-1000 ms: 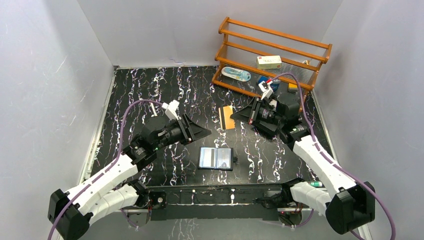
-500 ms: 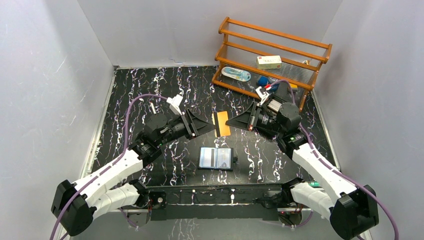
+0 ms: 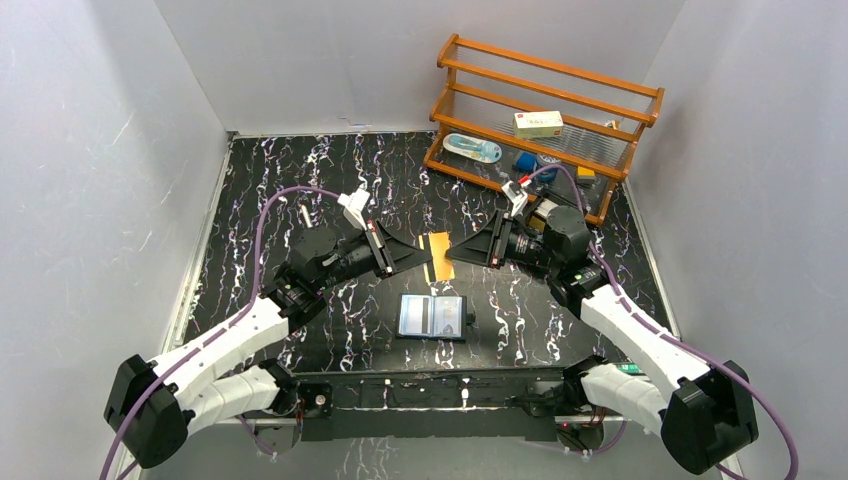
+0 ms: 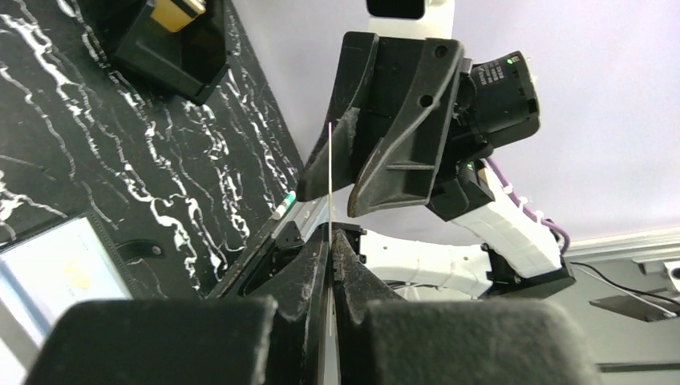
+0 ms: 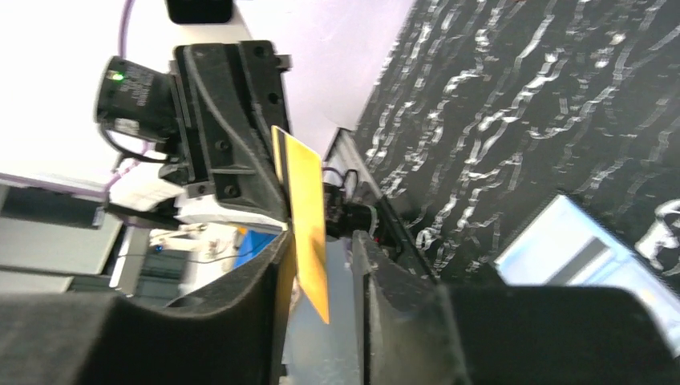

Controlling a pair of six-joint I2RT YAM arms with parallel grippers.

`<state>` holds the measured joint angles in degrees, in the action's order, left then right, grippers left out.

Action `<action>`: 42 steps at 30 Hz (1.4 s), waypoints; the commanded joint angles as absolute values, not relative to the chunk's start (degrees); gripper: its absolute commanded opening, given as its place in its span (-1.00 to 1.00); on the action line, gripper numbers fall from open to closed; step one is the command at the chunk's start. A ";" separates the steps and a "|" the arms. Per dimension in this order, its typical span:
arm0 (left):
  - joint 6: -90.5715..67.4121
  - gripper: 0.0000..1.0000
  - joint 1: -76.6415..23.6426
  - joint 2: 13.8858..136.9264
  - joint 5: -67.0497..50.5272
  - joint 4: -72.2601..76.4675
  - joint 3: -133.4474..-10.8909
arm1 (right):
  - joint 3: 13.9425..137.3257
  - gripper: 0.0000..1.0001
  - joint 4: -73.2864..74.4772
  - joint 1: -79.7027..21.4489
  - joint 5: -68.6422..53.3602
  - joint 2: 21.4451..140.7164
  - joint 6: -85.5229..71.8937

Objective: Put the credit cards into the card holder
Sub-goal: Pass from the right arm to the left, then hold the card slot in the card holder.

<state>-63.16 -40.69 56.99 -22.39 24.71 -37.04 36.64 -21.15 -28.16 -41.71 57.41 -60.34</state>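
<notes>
Credit card (image 3: pixel 439 256) now clamped in left pincer (image 4: pixel 331 241).

The bench (image 3: pixel 260 190) is glossy black with white marble veining. The rack (image 3: pixel 548 63), upper right, is varnished orange-brown wood. The credit card (image 5: pixel 309 216) is thin, smooth tan-orange plastic. The card holder (image 3: pixel 432 318) is black and leather-like, with sheeny silvery-blue pockets. The left tool (image 4: pixel 330 233) and right tool (image 5: pixel 321 245) are matt black plastic, scuffed.
</notes>
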 commanded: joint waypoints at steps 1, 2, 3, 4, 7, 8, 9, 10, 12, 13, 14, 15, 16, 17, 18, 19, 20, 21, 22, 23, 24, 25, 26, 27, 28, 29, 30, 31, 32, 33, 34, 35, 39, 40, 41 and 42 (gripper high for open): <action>-60.22 -1.00 -40.78 55.06 -19.84 18.65 -37.20 | 39.01 -0.06 -9.98 -28.52 -36.50 56.29 -52.19; -59.68 -1.00 -40.77 54.64 -18.81 16.53 -36.96 | 39.41 0.05 -7.61 -28.44 -34.89 56.33 -50.99; -59.11 -1.00 -40.78 54.37 -17.72 13.85 -36.82 | 39.53 0.13 -5.37 -28.47 -33.33 56.34 -49.96; -58.46 -1.00 -40.78 53.91 -16.90 12.09 -36.30 | 39.48 0.16 -3.70 -28.48 -31.98 56.34 -49.19; -58.07 -1.00 -40.78 54.21 -14.68 7.14 -33.92 | 39.05 0.15 2.81 -28.50 -25.98 56.80 -44.93; -57.57 -1.00 -40.77 55.00 -14.75 6.42 -33.19 | 38.98 0.13 5.42 -28.48 -23.71 57.24 -43.64; -57.27 -1.00 -40.78 55.93 -15.32 6.60 -32.28 | 38.84 0.12 7.43 -28.48 -22.06 57.75 -42.27; -57.29 -1.00 -40.77 56.96 -16.19 7.23 -31.36 | 38.71 0.10 9.39 -28.48 -20.28 58.26 -40.41; -57.38 -1.00 -40.83 59.19 -17.44 9.30 -29.85 | 38.54 0.03 12.88 -28.51 -17.48 59.39 -38.35; -57.40 -1.00 -40.74 60.52 -18.02 9.54 -29.64 | 38.52 0.00 14.23 -28.56 -16.67 60.04 -37.57; -57.16 -1.00 -40.78 62.11 -18.56 9.47 -29.69 | 38.39 -0.02 15.22 -28.68 -16.13 60.62 -37.00; -56.75 -1.00 -40.79 63.89 -19.23 9.47 -30.09 | 38.27 -0.04 15.91 -28.89 -15.83 61.21 -36.70; -56.36 -1.00 -40.83 65.62 -20.05 9.83 -30.40 | 38.09 -0.05 16.31 -29.30 -15.45 61.84 -36.51; -56.05 -1.00 -40.86 67.30 -20.80 10.40 -30.64 | 37.93 -0.06 16.63 -29.82 -15.06 62.43 -36.44; -55.95 -1.00 -40.87 68.87 -21.47 11.05 -30.70 | 37.82 -0.06 16.77 -30.59 -14.54 63.20 -36.39; -55.86 -1.00 -40.86 70.35 -21.87 11.74 -30.69 | 37.73 -0.05 16.86 -31.49 -13.76 64.00 -36.39; -55.81 -1.00 -40.87 71.96 -22.14 12.26 -30.75 | 37.63 -0.03 16.80 -32.48 -13.00 64.84 -36.36; -55.81 -1.00 -40.87 73.10 -22.44 12.76 -30.75 | 37.65 -0.01 16.71 -33.56 -12.18 65.74 -36.38; -55.74 -1.00 -40.87 74.19 -22.78 13.22 -30.76 | 37.83 0.01 16.83 -34.73 -11.16 66.71 -36.27; -55.60 -1.00 -40.86 75.06 -23.14 13.73 -30.76 | 38.13 0.02 17.06 -35.77 -9.89 67.98 -36.09; -55.48 -1.00 -40.83 75.77 -23.27 14.05 -30.65 | 38.30 0.02 17.16 -37.03 -8.93 68.87 -35.93; -55.32 -1.00 -40.86 76.38 -23.30 14.25 -30.67 | 38.48 0.02 17.03 -37.74 -8.32 69.84 -35.88; -55.02 -1.00 -40.86 76.84 -23.24 14.32 -30.53 | 38.66 0.01 16.83 -38.23 -8.07 70.91 -35.74; -54.82 -1.00 -40.85 77.29 -23.14 14.25 -30.58 | 38.79 0.00 16.58 -38.58 -7.96 71.88 -35.70; -54.54 -1.00 -40.87 77.59 -23.05 14.20 -30.59 | 38.91 -0.01 16.39 -38.91 -7.62 72.74 -35.62; -54.24 -1.00 -40.87 77.95 -22.96 14.09 -30.63 | 39.07 -0.02 16.09 -39.35 -7.35 73.56 -35.49; -53.81 -1.00 -40.87 78.11 -22.90 14.00 -30.57 | 39.11 -0.03 15.50 -39.53 -7.29 74.31 -35.43; -53.53 -1.00 -40.83 78.13 -22.86 13.90 -30.58 | 39.11 -0.04 14.98 -39.68 -7.53 75.06 -35.36; -53.26 -1.00 -40.85 78.13 -22.85 14.04 -30.54 | 39.07 -0.05 14.25 -39.86 -8.05 75.78 -35.33; -53.18 -1.00 -40.87 79.19 -22.90 14.43 -30.31 | 38.98 -0.05 13.57 -39.97 -8.72 76.56 -35.26; -53.18 -1.00 -40.87 79.68 -23.10 15.13 -30.06 | 38.88 -0.06 13.02 -39.99 -9.54 77.33 -35.18; -53.17 -1.00 -40.87 80.01 -23.30 15.79 -29.74 | 38.77 -0.08 12.74 -40.00 -9.81 78.06 -35.20; -52.62 -1.00 -40.84 81.06 -24.41 17.12 -29.45 | 38.23 -0.14 12.53 -40.25 -9.12 80.21 -34.92; -52.38 -1.00 -40.82 81.24 -24.51 16.97 -29.39 | 38.17 -0.15 12.61 -40.26 -8.87 80.58 -34.77; -52.05 -1.00 -40.86 81.41 -24.48 16.59 -29.56 | 38.06 -0.16 12.72 -40.29 -8.45 80.86 -34.53; -51.58 -1.00 -40.91 81.59 -24.37 16.09 -29.66 | 37.97 -0.18 12.82 -40.30 -8.08 81.06 -34.22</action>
<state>-53.71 -40.71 81.45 -22.87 15.51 -29.80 36.99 14.15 -39.88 -9.56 79.99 -35.68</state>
